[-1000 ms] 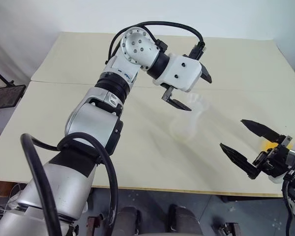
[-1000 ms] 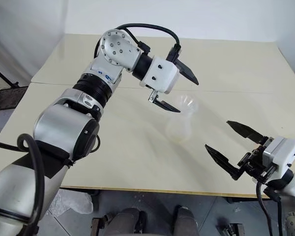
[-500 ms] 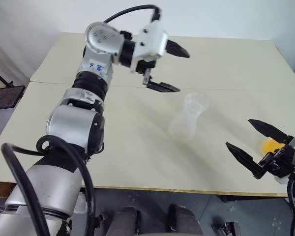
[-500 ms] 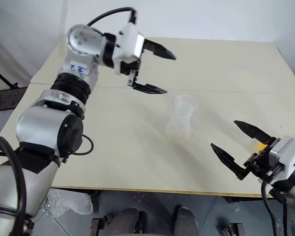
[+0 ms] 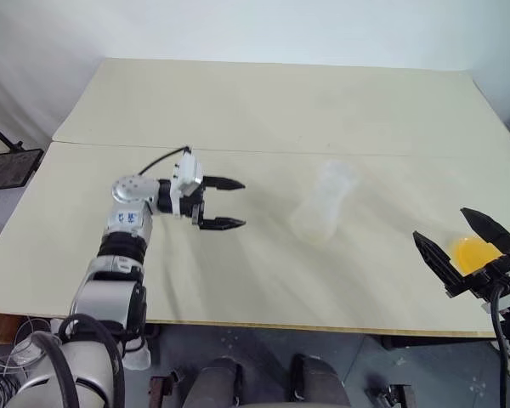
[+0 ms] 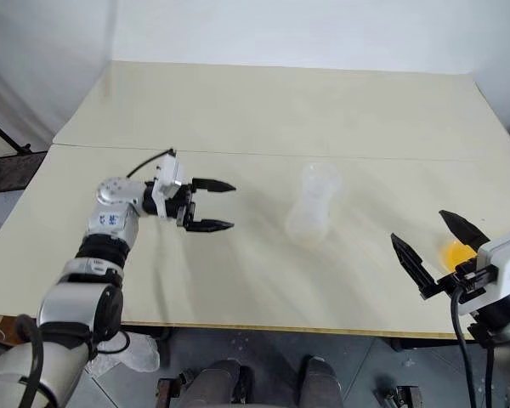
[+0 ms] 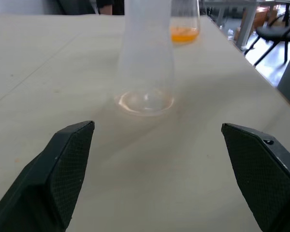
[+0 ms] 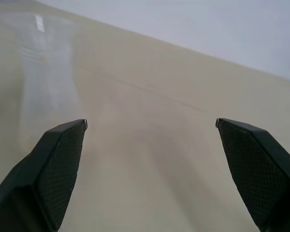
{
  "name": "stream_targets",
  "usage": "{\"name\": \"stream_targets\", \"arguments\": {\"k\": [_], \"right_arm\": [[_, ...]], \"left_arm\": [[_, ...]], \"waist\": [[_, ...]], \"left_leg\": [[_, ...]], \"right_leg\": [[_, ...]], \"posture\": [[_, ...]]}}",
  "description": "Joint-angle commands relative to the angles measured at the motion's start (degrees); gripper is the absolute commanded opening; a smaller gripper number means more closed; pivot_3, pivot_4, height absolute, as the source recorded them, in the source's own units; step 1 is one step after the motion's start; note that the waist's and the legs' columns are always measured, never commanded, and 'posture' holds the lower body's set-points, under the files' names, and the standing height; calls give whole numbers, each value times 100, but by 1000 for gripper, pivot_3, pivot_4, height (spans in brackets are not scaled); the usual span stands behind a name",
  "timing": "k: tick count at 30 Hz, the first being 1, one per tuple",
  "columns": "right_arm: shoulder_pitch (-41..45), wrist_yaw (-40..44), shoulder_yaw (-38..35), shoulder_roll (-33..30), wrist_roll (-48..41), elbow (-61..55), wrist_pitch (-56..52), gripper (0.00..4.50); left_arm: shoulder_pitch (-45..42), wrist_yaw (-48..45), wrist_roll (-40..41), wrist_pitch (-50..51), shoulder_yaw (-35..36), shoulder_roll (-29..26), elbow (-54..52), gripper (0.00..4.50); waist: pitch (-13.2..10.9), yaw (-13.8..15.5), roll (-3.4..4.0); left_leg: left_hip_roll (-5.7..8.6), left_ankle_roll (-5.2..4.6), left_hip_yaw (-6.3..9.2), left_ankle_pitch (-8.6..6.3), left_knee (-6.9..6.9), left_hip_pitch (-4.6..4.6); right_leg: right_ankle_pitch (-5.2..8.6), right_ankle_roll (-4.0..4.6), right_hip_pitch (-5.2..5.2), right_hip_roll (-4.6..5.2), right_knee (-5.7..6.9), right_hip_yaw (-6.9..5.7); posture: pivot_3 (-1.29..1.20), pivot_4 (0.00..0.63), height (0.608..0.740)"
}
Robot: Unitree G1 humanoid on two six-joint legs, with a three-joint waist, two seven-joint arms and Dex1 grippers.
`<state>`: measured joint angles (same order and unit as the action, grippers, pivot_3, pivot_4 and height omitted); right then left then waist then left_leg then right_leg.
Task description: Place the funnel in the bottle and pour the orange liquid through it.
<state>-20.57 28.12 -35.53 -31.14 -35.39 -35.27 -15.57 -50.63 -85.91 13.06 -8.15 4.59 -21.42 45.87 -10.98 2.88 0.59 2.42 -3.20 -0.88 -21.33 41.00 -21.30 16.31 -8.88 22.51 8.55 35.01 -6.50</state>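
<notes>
The bottle (image 5: 319, 212) is a clear flask standing upright mid-table. The funnel (image 5: 337, 174) shows as a flared clear rim on its neck. My left gripper (image 5: 238, 204) hovers low over the table to the left of the bottle, open, pointing at it, with nothing between its fingers. In the left wrist view the bottle (image 7: 145, 63) stands ahead of that gripper (image 7: 157, 129). The orange liquid (image 7: 184, 34) sits behind it in a clear container. My right gripper (image 5: 442, 223) is open near the table's front right edge. The orange liquid (image 5: 472, 252) shows just behind its fingers.
The cream table (image 5: 238, 102) has a seam (image 5: 238, 151) running across it behind the bottle. A black stand (image 5: 8, 166) sits off the table's left side. Chairs (image 7: 280, 34) stand beyond the table's right edge.
My left arm has swung down and leftward from above the bottle's neck to a low spot beside it, its wrist rolled. My right gripper has drifted slightly right, toward the orange liquid.
</notes>
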Motion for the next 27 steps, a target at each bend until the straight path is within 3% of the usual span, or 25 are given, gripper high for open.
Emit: {"name": "stream_targets", "arguments": {"k": [1,8,16,23,27], "right_arm": [[-217,-544,-311,175,284,-404,-110,4500],[-466,-1372,-578,557,417,-884,-471,4500],[-954,-1606,-740,1146,114,-1442,-451,4500],[-2258,-1294,-699,2037,-177,-2209,54,4500],[-2407,-1467,-752,2313,-12,-2183,259,4500]], "left_arm": [[209,31,282,133,-29,35,-716,4478],[825,185,470,449,-184,42,-1545,4478],[1257,407,767,941,-240,-69,-2548,4478],[1004,549,868,963,-194,-123,-2263,4478],[717,527,850,841,-202,-104,-1901,4478]], "waist": [[1,10,2],[12,-48,19],[23,-46,36],[30,-47,47],[32,-71,44]], "left_leg": [[2,0,0,0,2,0],[1,1,-12,-2,-2,11],[1,0,-12,-3,-3,14],[2,-4,-20,-5,-4,19],[3,-5,-24,-7,-5,22]], "right_leg": [[0,0,-1,0,0,3],[0,0,0,-3,3,18],[1,2,0,-4,5,28],[1,2,-1,-5,4,38],[1,2,0,-6,3,43]], "posture": [[0,150,740],[0,150,740],[0,150,740],[0,150,740],[0,150,740]]}}
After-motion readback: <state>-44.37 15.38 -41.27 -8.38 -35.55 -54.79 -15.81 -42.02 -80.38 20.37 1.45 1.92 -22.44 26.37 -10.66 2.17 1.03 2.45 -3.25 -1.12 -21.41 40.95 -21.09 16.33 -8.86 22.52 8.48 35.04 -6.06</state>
